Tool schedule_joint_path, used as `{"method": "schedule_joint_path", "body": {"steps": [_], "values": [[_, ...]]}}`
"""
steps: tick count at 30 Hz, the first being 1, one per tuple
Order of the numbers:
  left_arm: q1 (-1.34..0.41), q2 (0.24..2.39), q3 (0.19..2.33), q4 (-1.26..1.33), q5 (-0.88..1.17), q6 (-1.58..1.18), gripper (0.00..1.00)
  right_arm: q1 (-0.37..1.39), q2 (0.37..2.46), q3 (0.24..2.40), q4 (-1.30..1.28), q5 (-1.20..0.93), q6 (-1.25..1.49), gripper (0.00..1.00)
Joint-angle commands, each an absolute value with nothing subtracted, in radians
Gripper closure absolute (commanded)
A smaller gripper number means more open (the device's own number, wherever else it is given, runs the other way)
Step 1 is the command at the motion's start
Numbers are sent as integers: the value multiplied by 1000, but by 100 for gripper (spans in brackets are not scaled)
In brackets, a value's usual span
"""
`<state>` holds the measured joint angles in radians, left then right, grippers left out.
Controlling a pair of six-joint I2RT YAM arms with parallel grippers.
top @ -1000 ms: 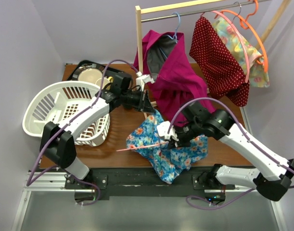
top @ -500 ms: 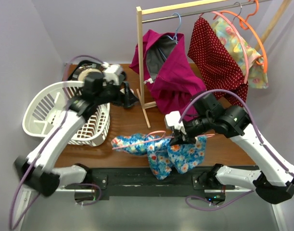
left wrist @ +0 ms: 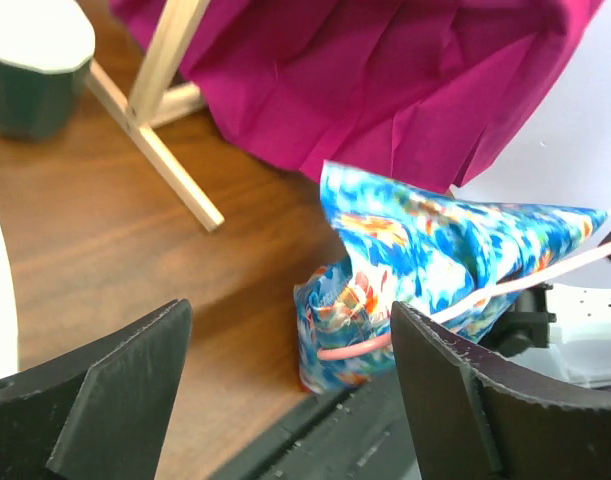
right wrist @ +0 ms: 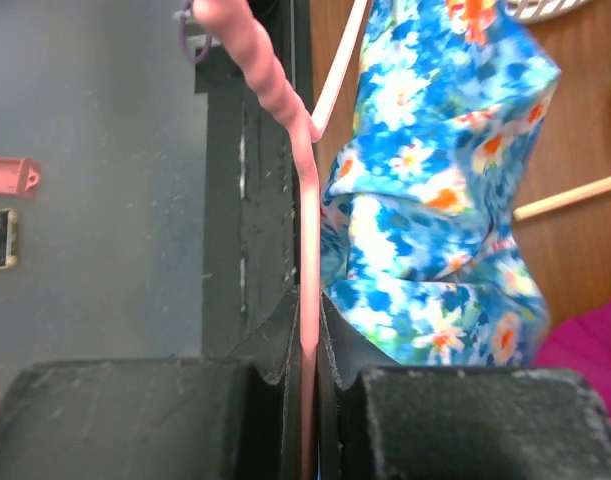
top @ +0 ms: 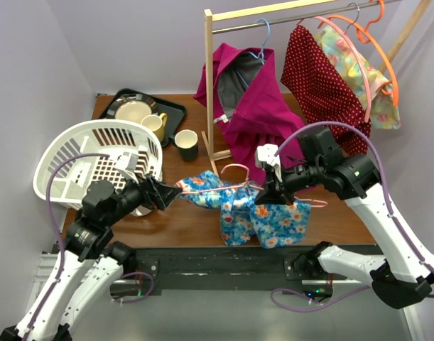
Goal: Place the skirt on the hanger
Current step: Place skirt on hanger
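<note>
1 pink hanger (right wrist: 307, 250) in right gripper (top: 270, 193)

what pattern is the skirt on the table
The skirt is blue floral, clearest in the right wrist view.

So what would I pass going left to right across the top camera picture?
You'd pass the white plastic laundry basket → dark green cup with a white inside → hanging magenta cloth garment → hanging red garment with white dots.
</note>
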<state>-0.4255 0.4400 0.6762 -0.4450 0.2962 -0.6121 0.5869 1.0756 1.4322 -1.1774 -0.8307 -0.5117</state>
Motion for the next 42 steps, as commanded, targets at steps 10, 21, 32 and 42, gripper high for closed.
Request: {"method": "schedule_joint_path", "body": {"steps": [10,21,32,42], "values": [[-422,627,810,-439,452,-744,13,583,1031,1381,-1120,-902,-525,100],[-422,666,824,-519,474,-709,82,583,1037,1382,-1143,-930,-552,100],[-411,1043,1109,-290,462,-646,100,655,1028,1299,-1272,-907,-778,100],[-384,1285,1200,-270,570,-597,100,660,1002,1313,-1278,-907,-779,100]]}}
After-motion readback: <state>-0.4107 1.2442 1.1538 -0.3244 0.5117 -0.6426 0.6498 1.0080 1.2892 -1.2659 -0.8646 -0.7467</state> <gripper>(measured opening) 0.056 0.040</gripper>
